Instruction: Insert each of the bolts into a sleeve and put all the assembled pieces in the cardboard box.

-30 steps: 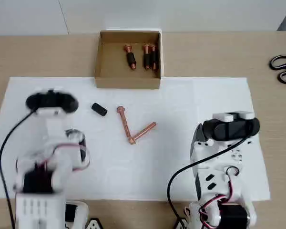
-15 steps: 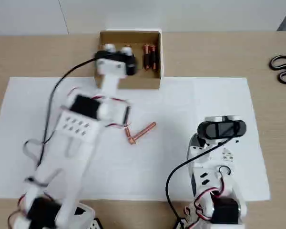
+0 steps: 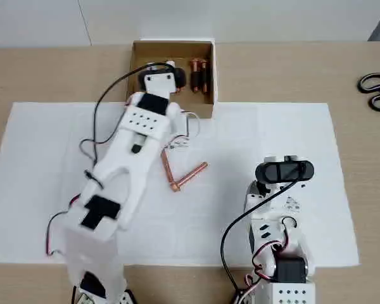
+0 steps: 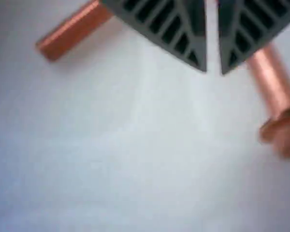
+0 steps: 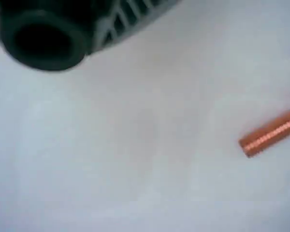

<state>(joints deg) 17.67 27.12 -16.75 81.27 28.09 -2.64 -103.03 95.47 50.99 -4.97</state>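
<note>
Now, nearest the front of the table (image 3: 377,240): right arm (image 3: 282,209) sits folded over its base, parked clear of the work area. The right jaws are closed on a black sleeve (image 5: 43,41) with its open bore facing out. Judged: it is held ready as the receiving part, so a bolt can be pushed in. A threaded bolt tip (image 5: 273,137) lies on the paper beyond it, well apart.

Mid-sheet: two copper bolts lie loose on the white paper (image 3: 291,126). One (image 3: 169,170) and the other (image 3: 191,175) meet at one end in a V, and neither wears a sleeve. The left jaws hang just above them, nearly closed to a thin slit with nothing between. A headed bolt shank (image 4: 273,87) runs behind one tip, and the second shank (image 4: 72,30) lies off to the side. Judged: lining up for a pick, but the jaws need to open first.

Far side: cardboard box (image 3: 199,111) at the sheet's edge, with assembled pieces (image 3: 198,74) lying inside along one wall. These are finished work, kept out of the way.

Pose: left arm (image 3: 136,136) is stretched forward from its base. In the high view its black upper joint shows over the box's near corner, and the jaws point down at the bolts.
</note>
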